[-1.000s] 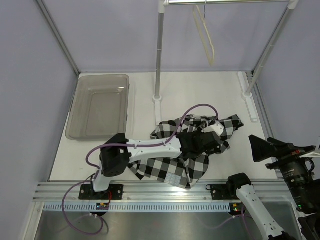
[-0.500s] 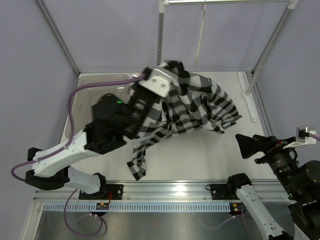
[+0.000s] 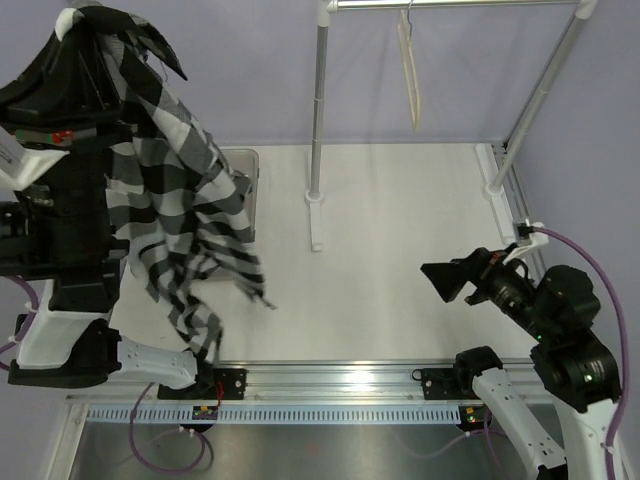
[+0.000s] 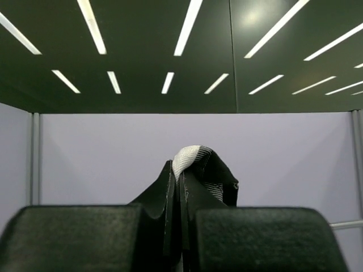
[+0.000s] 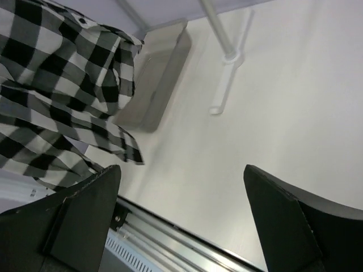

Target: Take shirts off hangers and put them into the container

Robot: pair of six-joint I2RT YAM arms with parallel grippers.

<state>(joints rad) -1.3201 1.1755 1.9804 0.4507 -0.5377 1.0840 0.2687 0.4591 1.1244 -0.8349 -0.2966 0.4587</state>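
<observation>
My left claw (image 4: 182, 226) is clamped on the dangling shirt (image 3: 170, 190). The bin (image 3: 246, 195) sits about five o'clock below it, and my right claw (image 5: 181, 221) is wide open.

No legible text, labels, brands or numbers in any view.

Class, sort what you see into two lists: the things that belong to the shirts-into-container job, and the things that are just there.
Belongs to the job:
checked shirt, pinched in the left gripper
bare hanger
grey container

Just there:
rack pole
table
</observation>
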